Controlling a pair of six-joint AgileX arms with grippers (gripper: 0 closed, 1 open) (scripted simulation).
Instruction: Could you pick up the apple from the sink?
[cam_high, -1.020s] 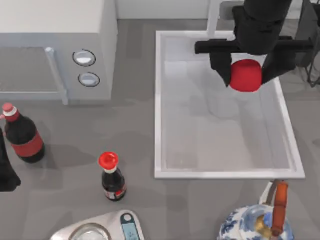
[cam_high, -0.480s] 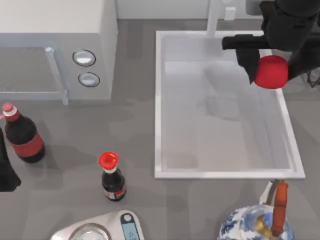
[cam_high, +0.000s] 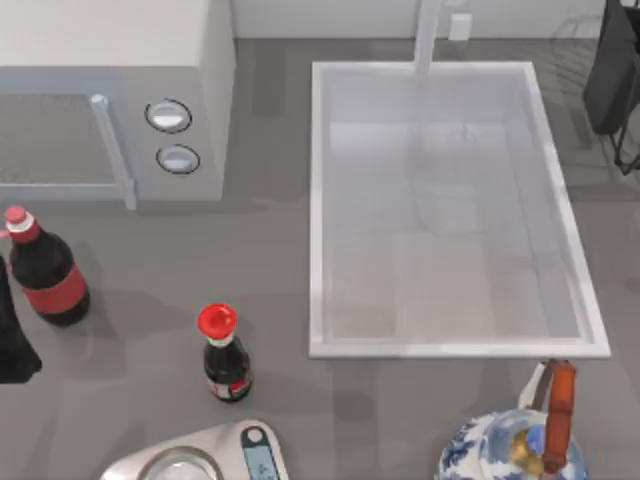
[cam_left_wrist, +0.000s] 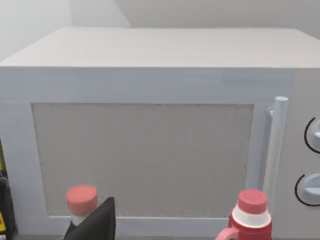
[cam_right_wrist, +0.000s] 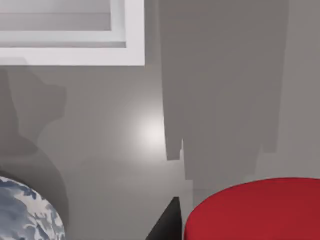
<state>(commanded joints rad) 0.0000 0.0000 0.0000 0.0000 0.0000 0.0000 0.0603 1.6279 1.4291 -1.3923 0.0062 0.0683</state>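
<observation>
The bright-red apple is in the right wrist view, close to the camera, with one dark finger against its side. My right gripper is shut on it, held above the grey counter beyond a corner of the sink. From above, the white sink holds nothing, and my right arm is out of view. My left arm is parked at the left edge.
A white microwave stands at the back left. Two red-capped dark bottles stand in front of it. A scale and a blue-and-white kettle sit along the front edge. The faucet post rises behind the sink.
My right arm has carried the apple from over the sink's back part to the right, out past the sink's rim and the top view's edge. The left arm has not moved.
</observation>
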